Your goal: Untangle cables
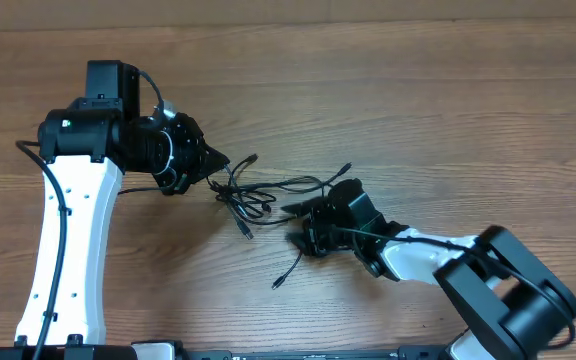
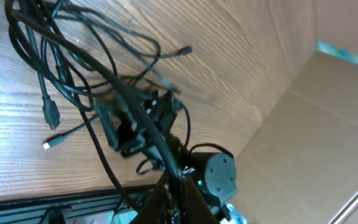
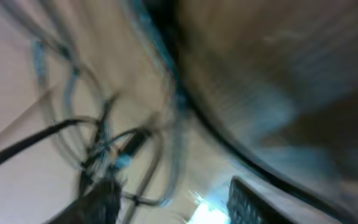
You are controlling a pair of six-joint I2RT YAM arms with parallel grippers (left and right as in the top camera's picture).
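black cables (image 1: 256, 194) on wood-grain table (image 1: 418, 100)

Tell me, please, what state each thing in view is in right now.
cables: still tangled in one bundle, with several plug ends sticking out loose.
left fingers: shut on a strand at the bundle's left edge.
right fingers: at the bundle's right edge; they are about half open; whether they are closing cannot be told.

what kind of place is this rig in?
Likely a lab test bench: a wood-grain table, left arm and right arm at its edge, tangled cables between them, a cardboard panel alongside.
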